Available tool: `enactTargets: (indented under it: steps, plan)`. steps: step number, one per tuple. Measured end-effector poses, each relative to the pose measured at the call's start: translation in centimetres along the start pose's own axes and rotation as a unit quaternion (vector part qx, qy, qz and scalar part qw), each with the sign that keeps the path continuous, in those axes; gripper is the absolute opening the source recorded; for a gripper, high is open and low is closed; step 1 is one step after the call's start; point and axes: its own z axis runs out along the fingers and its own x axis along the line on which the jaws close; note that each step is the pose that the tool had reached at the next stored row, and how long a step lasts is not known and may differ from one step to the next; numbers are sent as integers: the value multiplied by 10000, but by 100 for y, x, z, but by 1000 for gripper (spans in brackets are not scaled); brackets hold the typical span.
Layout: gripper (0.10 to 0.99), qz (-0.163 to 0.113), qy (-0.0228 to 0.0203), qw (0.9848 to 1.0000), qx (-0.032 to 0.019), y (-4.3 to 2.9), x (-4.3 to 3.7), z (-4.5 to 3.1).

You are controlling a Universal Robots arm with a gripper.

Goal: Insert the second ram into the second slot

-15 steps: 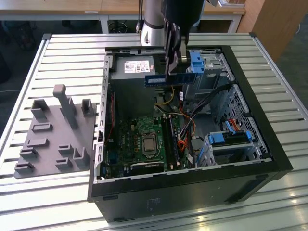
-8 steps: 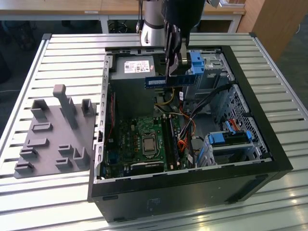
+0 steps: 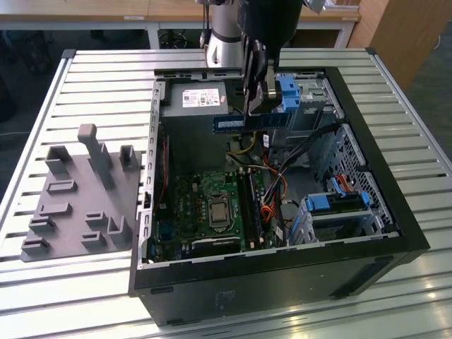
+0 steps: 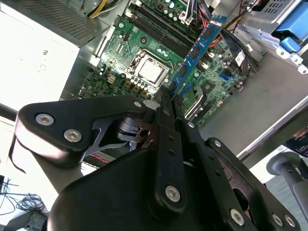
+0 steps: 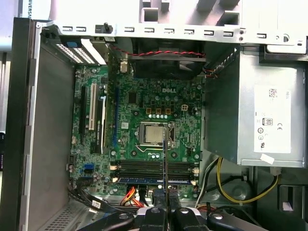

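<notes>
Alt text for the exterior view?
The gripper holds the second ram, a blue stick lying level, above the open computer case. A grey fixture sits on the slatted table at the exterior view's left.

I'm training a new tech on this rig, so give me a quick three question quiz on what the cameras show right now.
1. True or false: the gripper is shut on the second ram.
2. The second ram is: A) seated in a slot; B) held above the motherboard; C) lying on the floor.
3. Fill in: the grey fixture plate lies on the exterior view's ___ of the computer case.
Key: 1 true; 2 B; 3 left.
</notes>
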Motion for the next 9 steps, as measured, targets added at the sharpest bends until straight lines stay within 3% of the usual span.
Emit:
enactTargets:
  steps: [4, 9]
  plan:
    - [137, 75, 6, 10000, 0, -1, 1, 0]
    - [137, 367, 6, 9993, 3, -2, 1, 1]
